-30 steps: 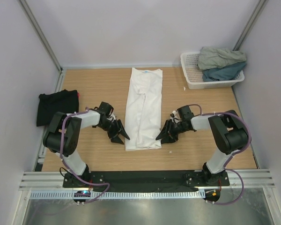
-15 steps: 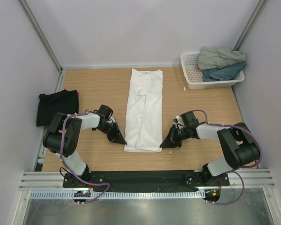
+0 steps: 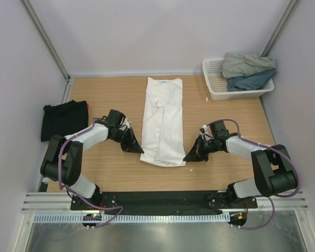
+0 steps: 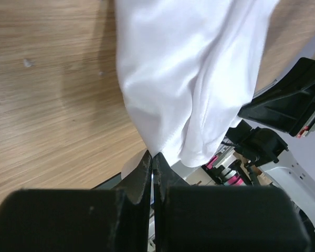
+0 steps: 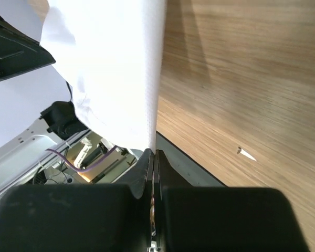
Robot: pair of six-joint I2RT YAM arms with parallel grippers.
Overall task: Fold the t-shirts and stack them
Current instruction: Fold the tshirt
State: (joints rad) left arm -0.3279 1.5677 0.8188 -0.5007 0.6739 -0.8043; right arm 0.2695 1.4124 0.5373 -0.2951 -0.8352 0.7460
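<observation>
At the far left, a black t-shirt point(image 3: 64, 119) is lying folded on the wooden table point(image 3: 110, 94). The left gripper point(image 3: 138, 150) is pinching the near left corner of the white t-shirt point(image 3: 161, 118), jaws pressed together on the hem. That shirt is lying mid-table as a long, smooth strip, collar away from the arms. The right gripper point(image 3: 188, 158) is clamping the opposite near corner. The cloth looks light and limp and will probably sag between the grips, so the hem corners seem the best hold. A grey-green shirt point(image 3: 247, 63) and a teal shirt point(image 3: 252, 81) are sitting crumpled in the white lattice basket point(image 3: 215, 86).
</observation>
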